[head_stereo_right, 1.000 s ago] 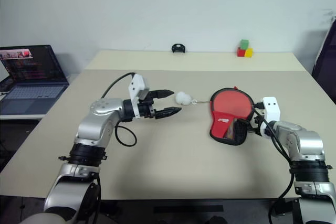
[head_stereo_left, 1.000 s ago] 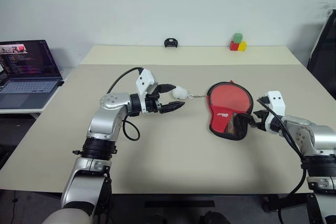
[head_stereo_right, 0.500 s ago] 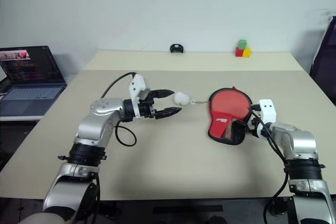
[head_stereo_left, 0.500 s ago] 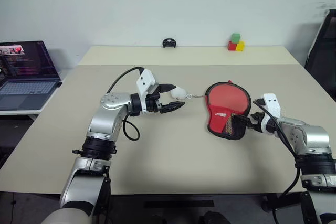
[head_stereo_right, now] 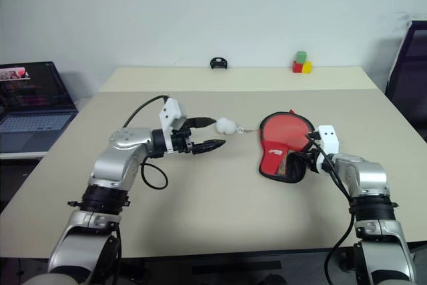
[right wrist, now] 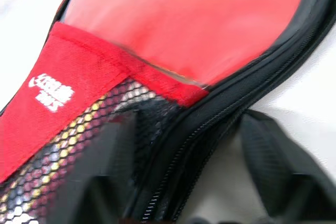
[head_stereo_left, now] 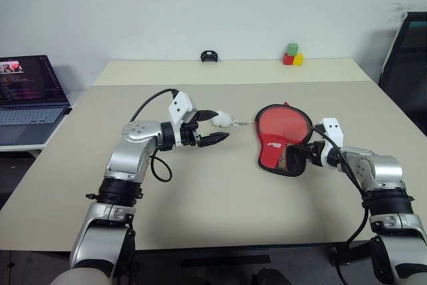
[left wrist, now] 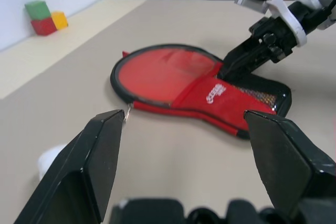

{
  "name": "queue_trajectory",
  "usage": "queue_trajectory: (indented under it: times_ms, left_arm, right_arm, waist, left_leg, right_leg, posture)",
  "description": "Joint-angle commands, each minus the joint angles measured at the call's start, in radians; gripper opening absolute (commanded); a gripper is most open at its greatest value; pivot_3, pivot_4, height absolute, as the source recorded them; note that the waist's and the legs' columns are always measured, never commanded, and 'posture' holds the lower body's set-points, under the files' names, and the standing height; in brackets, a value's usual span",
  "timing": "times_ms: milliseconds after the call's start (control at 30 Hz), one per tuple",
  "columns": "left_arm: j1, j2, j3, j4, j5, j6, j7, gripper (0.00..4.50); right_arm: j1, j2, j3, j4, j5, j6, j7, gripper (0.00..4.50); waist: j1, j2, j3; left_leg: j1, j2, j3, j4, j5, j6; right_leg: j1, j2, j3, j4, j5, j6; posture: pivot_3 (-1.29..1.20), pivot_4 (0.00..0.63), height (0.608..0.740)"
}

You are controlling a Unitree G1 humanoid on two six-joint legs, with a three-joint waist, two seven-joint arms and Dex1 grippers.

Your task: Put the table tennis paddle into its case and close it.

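Observation:
The case [head_stereo_left: 280, 128] lies flat on the table, red side up, with its white logo and black mesh [left wrist: 257, 95] toward me. The table tennis paddle is hidden. My right gripper [head_stereo_left: 302, 156] is at the case's near right edge. Its fingers [right wrist: 273, 166] stand apart on either side of the black zipper rim [right wrist: 210, 129], so it is open. My left gripper [head_stereo_left: 220, 125] hovers open left of the case, with nothing between its fingers [left wrist: 94, 156]. A white fluffy ball [head_stereo_left: 222, 121] on a short chain to the case lies by the left gripper's tips.
An open laptop [head_stereo_left: 27, 91] sits off the table's left side. Red, green and yellow blocks [head_stereo_left: 292, 55] and a small black object [head_stereo_left: 209, 56] stand on the far table. A dark chair [head_stereo_left: 407, 51] is at the far right.
The camera has swung a little to the right. My right gripper has moved in to the left, onto the case's mesh edge. The left arm and the case have stayed put.

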Motion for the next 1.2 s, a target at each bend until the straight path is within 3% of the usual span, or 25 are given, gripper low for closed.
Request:
queue_trajectory:
  times_ms: [33,200,233,467,700,1200]
  left_arm:
    - [0.005,0.020,0.014,-0.054,-0.016,-0.006,0.008,3.99]
    - [0.044,0.045,0.017,-0.081,-0.023,0.014,0.002,3.99]
    - [0.060,0.055,0.017,-0.092,-0.024,0.020,-0.003,3.99]
    - [0.230,0.196,0.045,-0.264,-0.125,0.146,-0.114,3.99]
    - [0.362,0.292,0.045,-0.319,-0.139,0.173,-0.140,3.99]
    - [0.564,0.355,0.047,-0.585,-0.253,0.297,-0.154,3.99]
  right_arm:
    - [0.000,0.019,0.010,0.015,0.001,0.011,0.012,1.60]
    - [0.002,0.043,-0.002,0.012,0.012,0.025,0.011,0.13]
    - [0.003,0.052,-0.005,0.006,0.017,0.032,0.012,0.02]
    - [0.048,0.134,0.023,-0.193,0.099,0.164,0.049,0.02]
    - [0.080,0.184,0.054,-0.358,0.158,0.275,0.043,0.02]
    - [0.283,0.224,-0.017,-0.771,0.307,0.602,-0.055,0.02]
  waist:
    - [0.000,0.000,0.000]
    - [-0.001,0.000,0.000]
    - [-0.002,0.000,0.000]
    - [-0.012,0.000,0.000]
    - [-0.014,0.001,0.000]
    - [0.011,0.001,0.000]
  left_leg:
    - [0.000,0.000,0.000,0.000,0.000,0.000]
    - [0.001,0.000,0.000,0.000,0.000,0.000]
    - [0.001,0.000,0.000,0.000,0.000,0.000]
    - [0.002,0.001,0.000,-0.001,0.000,0.000]
    - [0.002,0.001,-0.001,-0.001,0.000,0.000]
    - [-0.001,0.001,-0.003,-0.003,0.000,0.000]
  right_leg:
    - [0.000,0.000,0.000,0.000,0.000,0.000]
    - [0.000,0.000,0.000,0.001,0.000,0.000]
    - [0.000,0.000,0.000,0.001,0.000,0.000]
    - [-0.001,0.001,0.001,0.003,0.000,-0.001]
    - [-0.001,0.001,0.001,0.003,-0.001,-0.001]
    - [-0.001,0.000,-0.001,-0.002,-0.001,-0.001]
  posture:
    - [0.00,0.150,0.740]
    - [0.00,0.150,0.740]
    - [0.00,0.150,0.740]
    - [0.00,0.150,0.740]
    - [0.00,0.150,0.740]
    - [0.00,0.150,0.740]
